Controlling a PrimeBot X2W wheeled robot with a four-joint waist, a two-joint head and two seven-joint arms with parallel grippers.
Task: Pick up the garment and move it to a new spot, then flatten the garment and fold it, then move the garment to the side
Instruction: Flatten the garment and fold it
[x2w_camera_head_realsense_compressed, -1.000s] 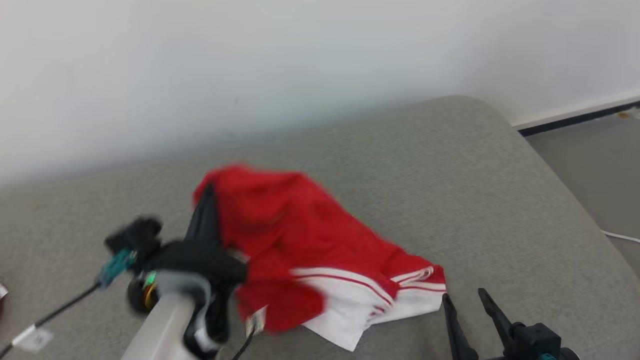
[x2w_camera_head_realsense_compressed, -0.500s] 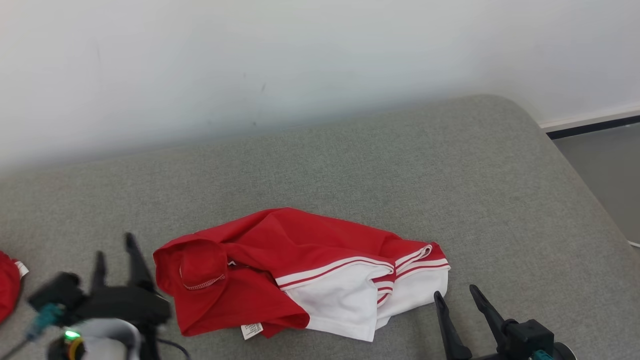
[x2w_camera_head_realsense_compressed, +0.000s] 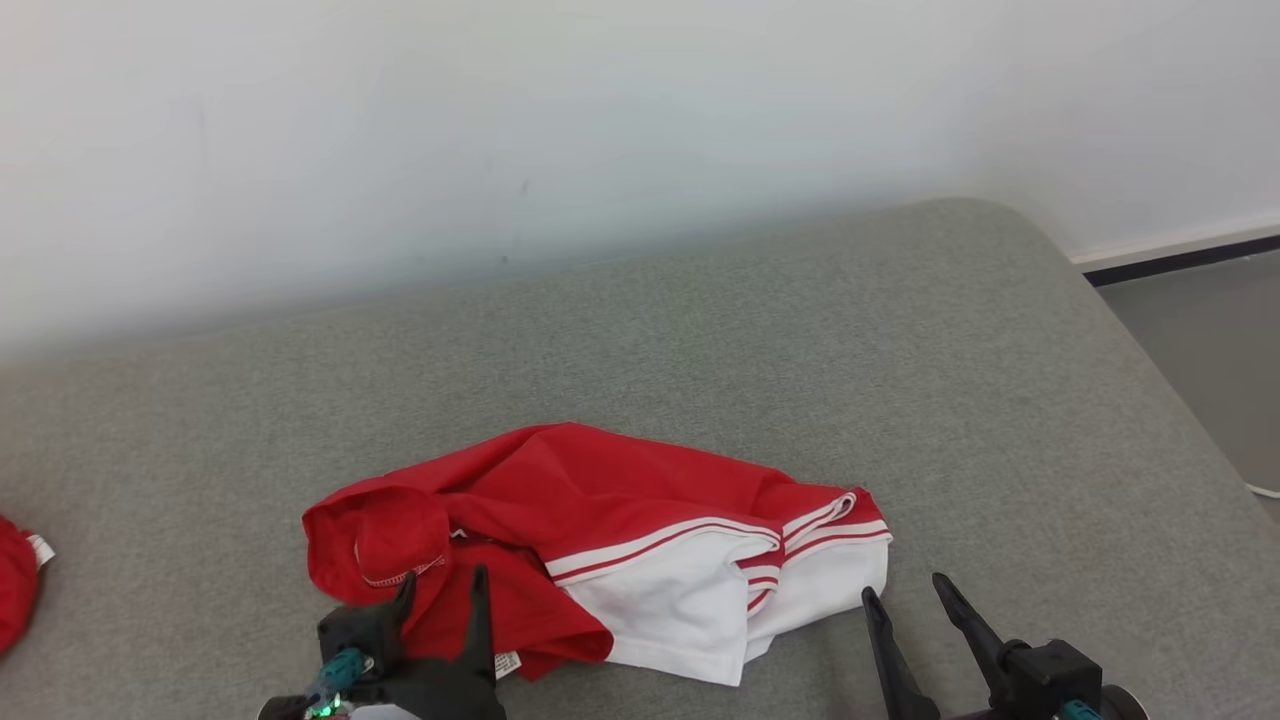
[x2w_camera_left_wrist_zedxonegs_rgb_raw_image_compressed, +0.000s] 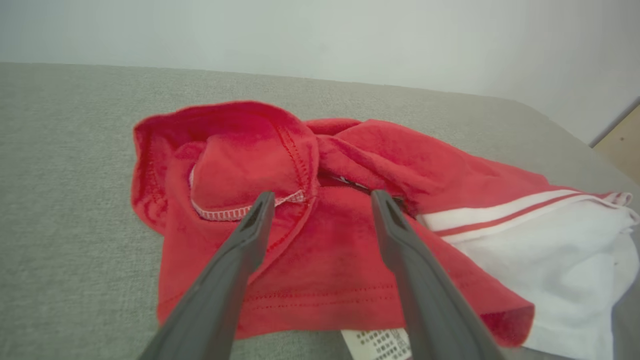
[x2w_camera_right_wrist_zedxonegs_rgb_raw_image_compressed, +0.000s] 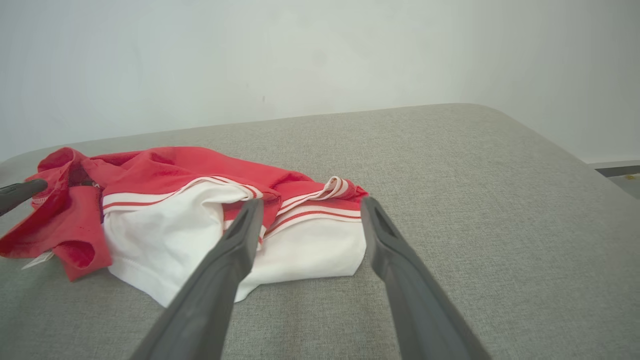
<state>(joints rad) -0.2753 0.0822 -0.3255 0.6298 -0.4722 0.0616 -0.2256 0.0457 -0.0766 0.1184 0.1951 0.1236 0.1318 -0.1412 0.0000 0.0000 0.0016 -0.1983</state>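
Observation:
The garment (x2w_camera_head_realsense_compressed: 600, 540) is a red and white shirt with striped sleeve trim, lying crumpled on the grey cushioned surface (x2w_camera_head_realsense_compressed: 700, 340). My left gripper (x2w_camera_head_realsense_compressed: 442, 585) stands open at its near left edge, fingers over the red cloth. In the left wrist view the left gripper (x2w_camera_left_wrist_zedxonegs_rgb_raw_image_compressed: 320, 197) holds nothing, its fingers spread above the red fabric (x2w_camera_left_wrist_zedxonegs_rgb_raw_image_compressed: 300, 240) and a white label (x2w_camera_left_wrist_zedxonegs_rgb_raw_image_compressed: 380, 345). My right gripper (x2w_camera_head_realsense_compressed: 905, 588) is open just off the white sleeve end. In the right wrist view the right gripper (x2w_camera_right_wrist_zedxonegs_rgb_raw_image_compressed: 310, 202) points at the white part of the garment (x2w_camera_right_wrist_zedxonegs_rgb_raw_image_compressed: 200, 230).
Another bit of red cloth (x2w_camera_head_realsense_compressed: 15, 585) lies at the far left edge of the surface. A white wall (x2w_camera_head_realsense_compressed: 600, 130) runs behind it. The surface's rounded right edge drops to grey floor (x2w_camera_head_realsense_compressed: 1210, 340) with a dark baseboard.
The left gripper has let go of the garment, which has dropped flat onto the surface. The left arm then pulled back and moved to the garment's near left edge. The head view shifted.

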